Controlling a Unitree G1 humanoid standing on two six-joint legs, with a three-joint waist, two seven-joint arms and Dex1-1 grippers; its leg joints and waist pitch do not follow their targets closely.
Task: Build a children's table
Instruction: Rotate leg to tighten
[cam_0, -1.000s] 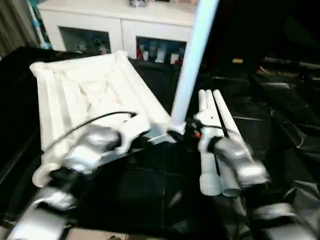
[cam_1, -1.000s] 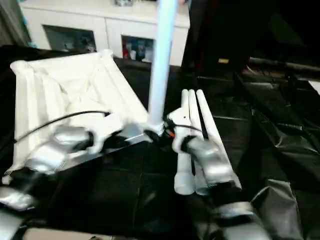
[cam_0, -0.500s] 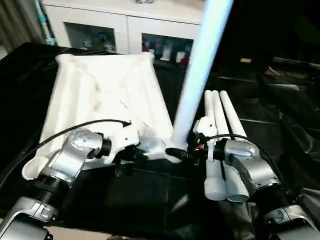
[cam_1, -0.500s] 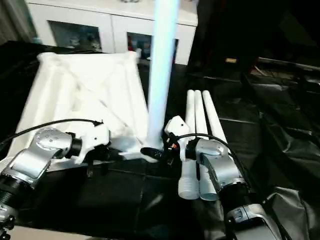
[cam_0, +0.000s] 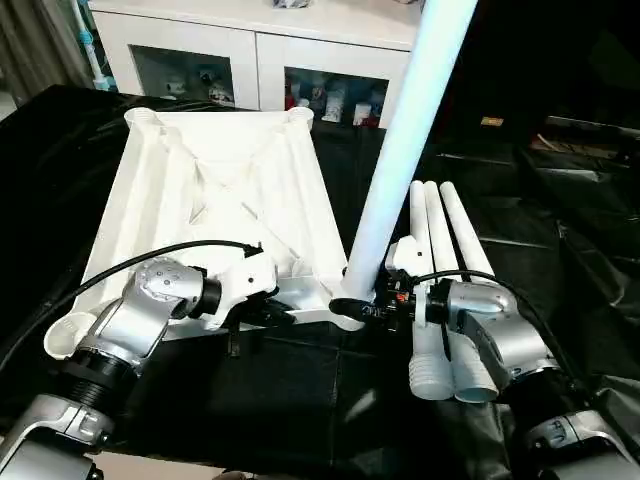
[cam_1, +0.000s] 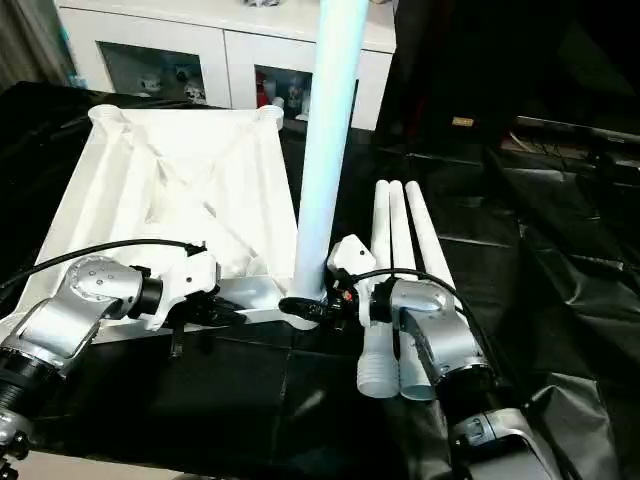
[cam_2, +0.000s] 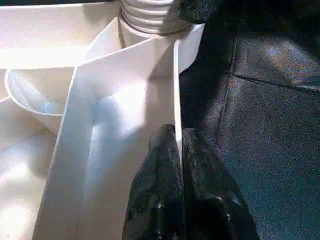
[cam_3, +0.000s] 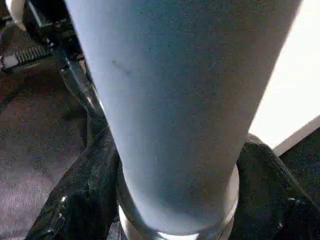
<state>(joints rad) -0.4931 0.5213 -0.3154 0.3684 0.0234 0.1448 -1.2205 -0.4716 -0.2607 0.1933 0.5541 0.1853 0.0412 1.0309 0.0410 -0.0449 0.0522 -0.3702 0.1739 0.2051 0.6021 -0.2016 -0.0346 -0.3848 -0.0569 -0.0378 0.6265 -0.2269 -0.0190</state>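
Right gripper (cam_1: 305, 307) clasps the upright leg (cam_1: 327, 150) at the top's (cam_0: 215, 190) five-o'clock socket; left gripper (cam_2: 178, 150) pinches the rim; I'd twist next, thread seating probably unfinished.

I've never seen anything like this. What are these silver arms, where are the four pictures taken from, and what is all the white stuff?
It is a two-armed robot assembling a child's table. Two pictures come from cameras in its head, looking down over its forearms; the other two from cameras on its wrists.

On the black covering lies the white table top, upside down, ribs showing. One leg stands upright in its near corner socket. Three spare legs lie side by side to the right.

The left gripper is shut, pinching the top's thin edge wall. The right gripper has its black fingers around the base of the standing leg.
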